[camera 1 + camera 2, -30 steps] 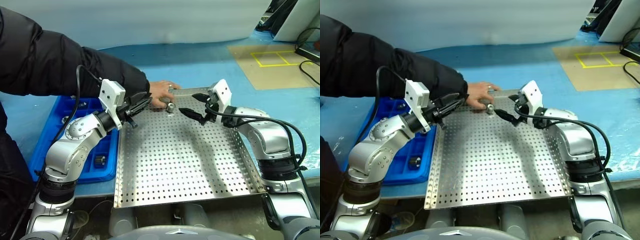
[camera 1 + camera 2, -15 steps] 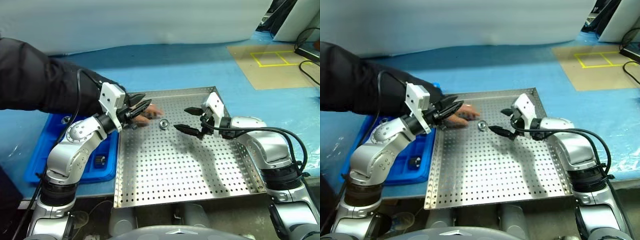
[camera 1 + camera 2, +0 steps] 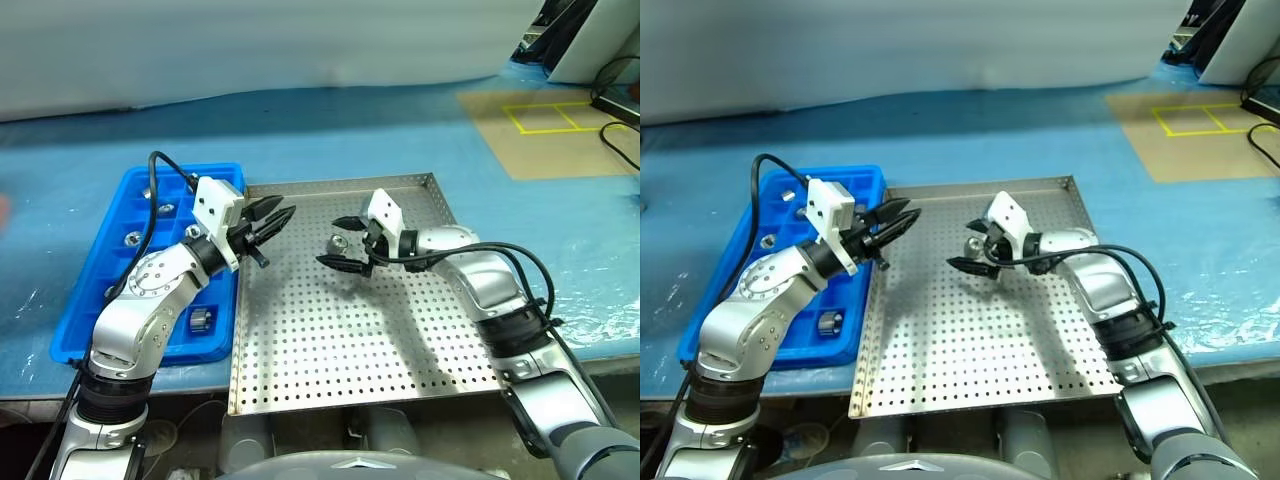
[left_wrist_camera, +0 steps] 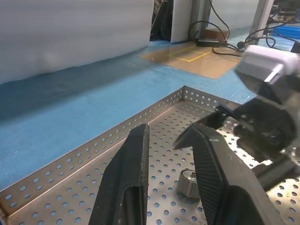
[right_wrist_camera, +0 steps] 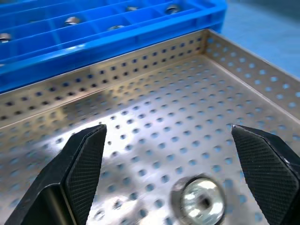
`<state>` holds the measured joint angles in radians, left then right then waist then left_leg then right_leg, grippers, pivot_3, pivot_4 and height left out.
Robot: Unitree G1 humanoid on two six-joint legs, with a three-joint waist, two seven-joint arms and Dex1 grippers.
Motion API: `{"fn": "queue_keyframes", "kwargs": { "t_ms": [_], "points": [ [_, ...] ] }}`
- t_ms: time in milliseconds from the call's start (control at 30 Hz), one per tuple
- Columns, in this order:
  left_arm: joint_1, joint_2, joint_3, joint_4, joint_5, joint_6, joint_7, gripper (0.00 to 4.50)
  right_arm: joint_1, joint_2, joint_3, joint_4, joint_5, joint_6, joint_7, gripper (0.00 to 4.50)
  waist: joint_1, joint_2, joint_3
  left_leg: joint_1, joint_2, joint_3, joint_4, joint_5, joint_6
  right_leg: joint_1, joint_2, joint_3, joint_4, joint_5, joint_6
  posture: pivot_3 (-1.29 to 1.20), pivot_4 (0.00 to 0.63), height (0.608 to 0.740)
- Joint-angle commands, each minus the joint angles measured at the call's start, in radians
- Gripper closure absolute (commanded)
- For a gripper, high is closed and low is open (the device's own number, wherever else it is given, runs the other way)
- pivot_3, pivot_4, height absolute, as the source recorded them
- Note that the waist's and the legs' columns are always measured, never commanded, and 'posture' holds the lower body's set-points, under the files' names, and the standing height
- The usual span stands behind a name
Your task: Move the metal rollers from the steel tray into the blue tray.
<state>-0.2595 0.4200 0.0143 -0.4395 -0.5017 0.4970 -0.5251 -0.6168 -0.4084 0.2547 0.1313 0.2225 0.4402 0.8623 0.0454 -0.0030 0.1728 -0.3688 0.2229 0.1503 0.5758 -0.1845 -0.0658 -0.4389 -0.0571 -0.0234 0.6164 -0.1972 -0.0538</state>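
On the steel tray [image 3: 360, 330], toward its far half, one metal roller [image 3: 339, 243] lies on the perforated floor, directly between the spread fingers of the right gripper [image 3: 338, 243], which is fully open and not touching it. At 9 o'clock of the roller, over the tray's left rim, the left gripper [image 3: 275, 219] hangs partly open and empty. Beside that rim sits the blue tray [image 3: 90, 320], several rollers in its compartments.

Head stereo pair looks down over steel tray [image 3: 350, 340]; wrist views (close, low) share its floor.
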Motion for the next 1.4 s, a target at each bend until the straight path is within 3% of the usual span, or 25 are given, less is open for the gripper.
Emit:
{"fn": "queue_keyframes", "kwargs": {
  "t_ms": [33,833,1133,1400],
  "points": [
    [0.009,-0.004,0.024,-0.026,0.013,-0.031,0.015,3.08,-0.027,0.013,-0.024,0.050,-0.019,-0.072,0.001,0.04,0.005,0.000,0.000,0.000,0.000,0.000,0.000,0.000,0.000,0.000,0.000,0.000,0.000,0.000,0.000,0.05,0.150,0.740],
    [-0.013,-0.004,0.024,0.003,0.031,-0.044,0.013,3.08,-0.035,0.126,-0.020,0.370,-0.107,-0.202,-0.015,0.04,0.005,0.000,0.000,0.000,0.001,0.000,0.000,0.000,0.000,0.000,0.000,0.000,0.000,0.000,-0.001,0.06,0.150,0.740],
    [-0.031,-0.002,0.031,-0.023,0.027,-0.007,0.031,3.08,-0.027,0.116,-0.029,0.321,-0.117,-0.202,-0.003,2.81,0.006,0.000,0.000,0.000,0.000,0.000,0.000,0.000,0.000,0.000,0.000,0.000,0.000,0.000,-0.001,0.06,0.150,0.740],
    [-0.039,0.062,0.144,-0.049,-0.055,0.019,0.000,3.08,-0.092,0.098,-0.034,0.130,-0.040,-0.083,0.110,2.84,0.000,0.000,0.000,0.000,0.001,0.000,-0.001,0.000,0.000,-0.001,0.000,0.000,0.001,0.000,-0.001,0.06,0.150,0.740]
  ]
}}
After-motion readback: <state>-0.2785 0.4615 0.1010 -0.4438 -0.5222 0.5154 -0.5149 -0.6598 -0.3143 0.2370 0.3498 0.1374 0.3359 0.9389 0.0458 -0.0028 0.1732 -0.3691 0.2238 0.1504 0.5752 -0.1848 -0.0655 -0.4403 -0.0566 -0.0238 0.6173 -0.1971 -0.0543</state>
